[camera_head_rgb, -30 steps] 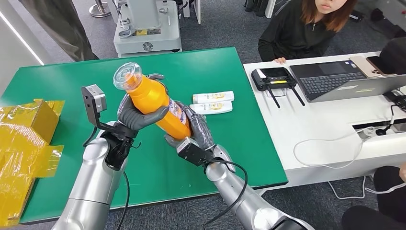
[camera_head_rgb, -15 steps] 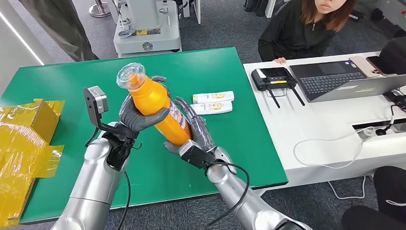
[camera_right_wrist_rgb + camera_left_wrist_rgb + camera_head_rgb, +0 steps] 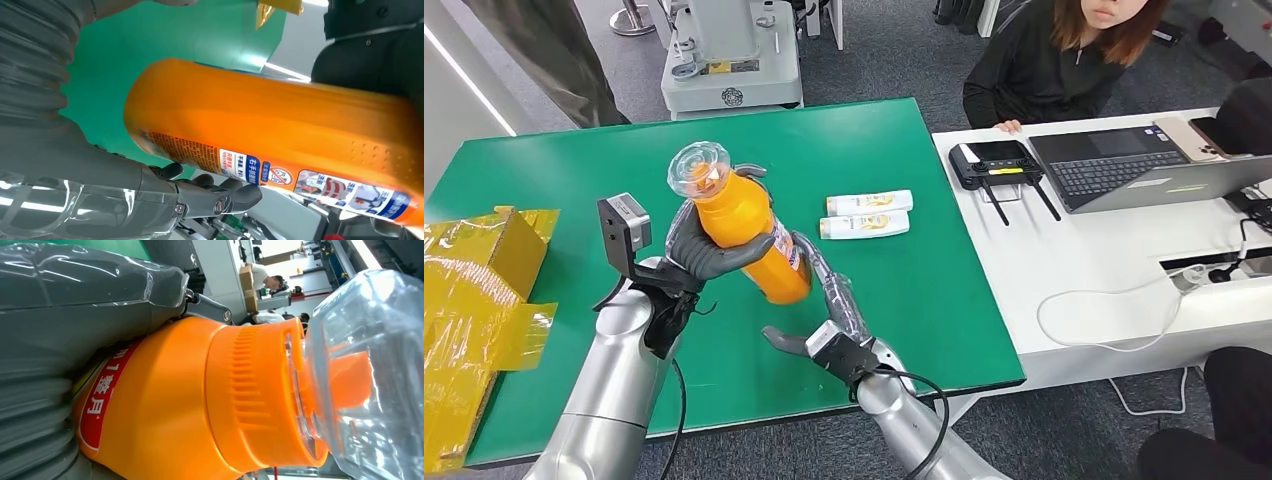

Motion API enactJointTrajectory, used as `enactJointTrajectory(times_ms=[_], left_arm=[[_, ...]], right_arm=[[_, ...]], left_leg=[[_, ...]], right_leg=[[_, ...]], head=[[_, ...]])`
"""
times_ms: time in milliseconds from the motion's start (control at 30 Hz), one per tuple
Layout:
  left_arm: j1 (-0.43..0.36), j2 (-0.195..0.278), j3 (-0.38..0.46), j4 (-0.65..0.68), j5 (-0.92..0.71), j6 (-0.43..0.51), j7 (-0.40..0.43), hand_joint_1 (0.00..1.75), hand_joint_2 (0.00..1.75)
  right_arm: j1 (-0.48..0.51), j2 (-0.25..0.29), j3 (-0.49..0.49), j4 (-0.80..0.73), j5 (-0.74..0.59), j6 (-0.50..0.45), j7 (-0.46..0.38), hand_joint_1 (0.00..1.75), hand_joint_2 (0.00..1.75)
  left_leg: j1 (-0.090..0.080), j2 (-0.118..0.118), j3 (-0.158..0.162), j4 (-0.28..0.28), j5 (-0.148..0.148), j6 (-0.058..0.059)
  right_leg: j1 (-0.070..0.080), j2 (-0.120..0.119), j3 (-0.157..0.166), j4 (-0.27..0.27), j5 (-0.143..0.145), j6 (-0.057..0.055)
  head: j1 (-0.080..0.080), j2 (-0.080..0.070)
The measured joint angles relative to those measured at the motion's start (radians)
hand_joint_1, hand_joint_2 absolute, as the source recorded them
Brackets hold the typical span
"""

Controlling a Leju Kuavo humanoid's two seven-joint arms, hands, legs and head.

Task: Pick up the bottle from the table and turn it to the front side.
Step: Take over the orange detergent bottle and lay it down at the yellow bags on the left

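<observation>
The left hand (image 3: 707, 250) holds the orange bottle (image 3: 744, 228) up in the air above the green table (image 3: 574, 160). Its grey thumb and dark fingers wrap around the middle of the bottle. The bottle leans — its clear cap (image 3: 698, 167) is up high and points away from the robot and a bit to the left, and its bottom end is lower, on the robot's right. The bottle does not touch the table.

In the left wrist view, the bottle (image 3: 190, 400) sits tight against the left hand (image 3: 60, 340), and a red label with white letters shows next to the thumb. The clear cap (image 3: 370, 370) sits over the orange neck.

The right hand (image 3: 824, 305) is just under and beside the low end of the bottle. Its fingers are spread out and straight, and it holds nothing. The fingertips reach up near the side of the bottle, but I cannot tell if they touch it. In the right wrist view, the bottle (image 3: 280, 130) lies across the picture with its small print and label strip showing, and the dark fingers (image 3: 240, 195) are stretched out below it.

Two small white tubes (image 3: 869, 213) lie side by side on the table, past the bottle. Yellow wrapping (image 3: 474, 290) sits at the left end of the table. A person (image 3: 1064, 60) sits at a white desk (image 3: 1104, 260) with a laptop (image 3: 1134, 165) — that is on the right.
</observation>
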Motion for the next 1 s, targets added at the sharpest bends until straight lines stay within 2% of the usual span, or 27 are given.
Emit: enactJointTrajectory(times_ms=[100, 200, 333, 500, 833, 1000], left_arm=[[0.004, 0.005, -0.007, -0.012, -0.088, 0.045, -0.025, 1.75, 1.75], [0.006, 0.017, -0.032, -0.042, -0.272, 0.129, -0.058, 1.75, 1.75], [0.007, 0.035, -0.075, -0.087, -0.424, 0.188, -0.059, 1.75, 1.75], [0.004, 0.054, -0.102, -0.111, -0.449, 0.207, -0.051, 1.75, 1.75], [0.013, 0.097, -0.102, -0.133, -0.447, 0.235, -0.045, 1.75, 1.75], [0.028, 0.124, -0.102, -0.154, -0.448, 0.255, -0.032, 1.75, 1.75]], right_arm=[[0.014, 0.000, 0.019, -0.004, -0.008, 0.009, 0.000, 0.00, 1.75], [0.043, 0.000, 0.052, -0.009, -0.017, 0.029, 0.000, 0.00, 1.75], [0.094, 0.000, 0.106, -0.025, -0.021, 0.053, 0.000, 0.00, 1.75], [0.160, -0.006, 0.137, -0.115, -0.104, 0.054, 0.000, 0.00, 1.75], [0.260, -0.063, 0.133, -0.448, -0.204, -0.016, -0.002, 0.00, 1.75], [0.308, -0.087, 0.096, -0.624, -0.250, -0.035, -0.003, 0.00, 1.75]], left_leg=[[0.000, 0.000, 0.000, 0.000, 0.000, 0.000], [0.000, 0.000, 0.000, 0.000, 0.000, 0.000], [0.000, -0.001, 0.000, 0.000, 0.000, 0.000], [0.000, 0.000, 0.000, 0.000, 0.000, 0.000], [0.000, 0.000, 0.000, 0.000, 0.000, 0.000], [0.000, 0.000, 0.000, 0.000, 0.000, 0.000]], right_leg=[[0.000, 0.000, 0.000, 0.000, 0.000, 0.000], [0.000, 0.000, 0.000, 0.000, 0.000, 0.000], [0.000, 0.000, 0.000, 0.000, 0.000, 0.000], [0.000, 0.000, 0.000, 0.000, -0.001, 0.000], [0.000, 0.000, 0.000, 0.000, 0.000, 0.000], [0.000, 0.000, 0.000, 0.000, 0.000, 0.000]], head=[[0.000, 0.000], [0.000, 0.000], [0.000, 0.000], [0.000, 0.000], [0.000, 0.000], [0.000, 0.000]])
